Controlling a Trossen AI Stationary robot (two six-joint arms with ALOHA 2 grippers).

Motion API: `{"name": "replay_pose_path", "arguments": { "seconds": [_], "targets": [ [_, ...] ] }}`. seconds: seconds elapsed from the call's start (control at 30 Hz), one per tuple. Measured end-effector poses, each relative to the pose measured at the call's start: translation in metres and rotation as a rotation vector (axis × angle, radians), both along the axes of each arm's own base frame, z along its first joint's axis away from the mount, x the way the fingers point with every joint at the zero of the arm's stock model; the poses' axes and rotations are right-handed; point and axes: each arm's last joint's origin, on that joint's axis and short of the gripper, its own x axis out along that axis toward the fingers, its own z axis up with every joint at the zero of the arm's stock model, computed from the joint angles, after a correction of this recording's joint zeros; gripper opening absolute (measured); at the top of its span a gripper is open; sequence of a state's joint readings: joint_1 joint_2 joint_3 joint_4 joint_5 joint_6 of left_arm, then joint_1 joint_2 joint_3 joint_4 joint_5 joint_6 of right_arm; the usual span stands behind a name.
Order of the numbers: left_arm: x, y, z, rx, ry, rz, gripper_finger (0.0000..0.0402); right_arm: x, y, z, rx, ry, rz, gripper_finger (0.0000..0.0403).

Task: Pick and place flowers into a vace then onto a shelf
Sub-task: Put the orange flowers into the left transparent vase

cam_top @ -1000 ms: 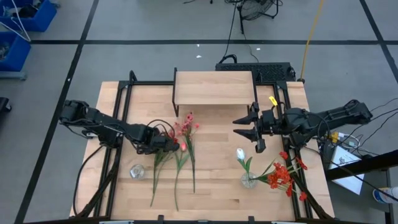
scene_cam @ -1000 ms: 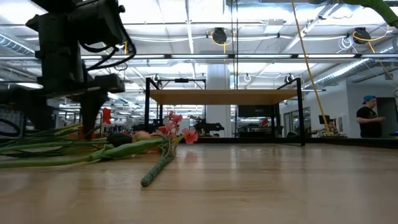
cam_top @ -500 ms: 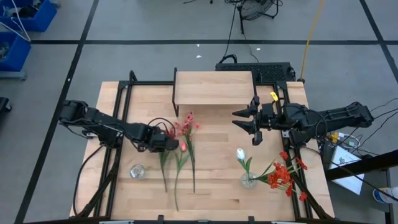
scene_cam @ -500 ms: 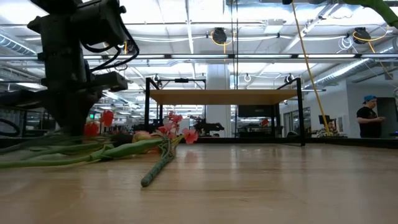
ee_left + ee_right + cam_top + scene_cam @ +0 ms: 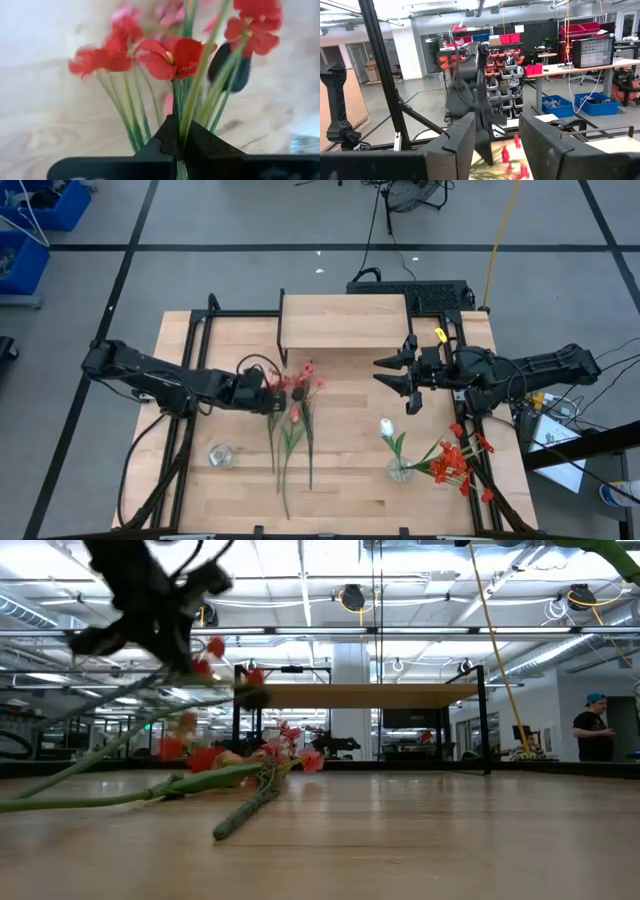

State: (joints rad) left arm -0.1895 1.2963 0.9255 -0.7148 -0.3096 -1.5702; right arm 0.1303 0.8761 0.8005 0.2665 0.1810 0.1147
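**A:** Your left gripper (image 5: 270, 393) is pinched tight on thin green plastic stems of the flowers (image 5: 292, 420), lifting their red-blossom ends; the tails trail on the wooden table (image 5: 345, 385) in front of the shelf (image 5: 343, 321), a pale plank on black legs.

**B:** And the right gripper (image 5: 405, 387)?

**A:** Partly parted, holding nothing, just in front of the shelf's right end. Only your left wrist view shows the stems between the fingers (image 5: 165, 142). No writing can be read.
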Motion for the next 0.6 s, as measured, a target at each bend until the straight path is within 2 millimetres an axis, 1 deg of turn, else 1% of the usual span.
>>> {"name": "replay_pose_path", "arguments": {
  "seconds": [0.13,0.23,0.33,0.43,0.5,0.53,0.6],
  "targets": [
    [-0.001,-0.003,0.037,0.104,-0.034,-0.045,0.0008,0.001,0.000,-0.001,-0.004,0.005,0.000,0.0144],
    [0.000,-0.008,0.064,0.185,-0.072,-0.095,0.0009,0.004,0.000,-0.002,-0.004,0.010,0.000,0.0144],
    [-0.004,-0.016,0.087,0.254,-0.107,-0.100,0.0006,0.006,0.001,-0.004,-0.006,0.020,0.000,0.0144],
    [-0.007,-0.027,0.101,0.366,-0.140,-0.131,0.0007,0.008,0.001,-0.005,-0.008,0.025,0.000,0.0144],
    [-0.011,-0.034,0.106,0.439,-0.114,-0.217,0.0006,0.009,0.001,-0.006,-0.012,0.032,0.000,0.0144],
    [-0.014,-0.036,0.107,0.452,-0.093,-0.233,0.0005,0.010,0.001,-0.007,-0.012,0.035,0.000,0.0144],
    [-0.019,-0.037,0.109,0.454,-0.090,-0.173,0.0005,0.011,0.001,-0.008,-0.014,0.039,-0.002,0.0144]
  ]
}}
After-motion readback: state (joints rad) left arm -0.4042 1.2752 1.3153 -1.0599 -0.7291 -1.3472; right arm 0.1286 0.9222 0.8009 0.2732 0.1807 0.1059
